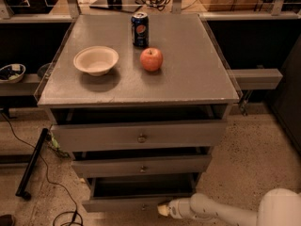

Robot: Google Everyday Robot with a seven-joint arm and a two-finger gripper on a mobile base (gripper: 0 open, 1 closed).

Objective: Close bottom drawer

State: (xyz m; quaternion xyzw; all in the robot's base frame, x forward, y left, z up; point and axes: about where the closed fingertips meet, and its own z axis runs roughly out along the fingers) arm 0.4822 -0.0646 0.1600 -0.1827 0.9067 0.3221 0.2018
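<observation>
At the far left a black pole lies slanted on the speckled floor, with a thin black cable curling beside it; above, a white bowl sits on a low side shelf. On the grey wooden cabinet top stand a cream round bowl at the left, a dark blue drink can with the Pepsi logo behind the centre, and a red apple just in front of the can and right of the bowl; all three are apart from one another. Below, three grey drawers step down in width: the wide top drawer, the mid-width middle drawer, and the narrow bottom drawer, which is lowest, pulled out furthest, and shows a dark interior. The cream-tipped gripper is low at the right part of that drawer's front panel, at or touching it; whether it is apart or together cannot be told; its white arm runs off to the lower right.
</observation>
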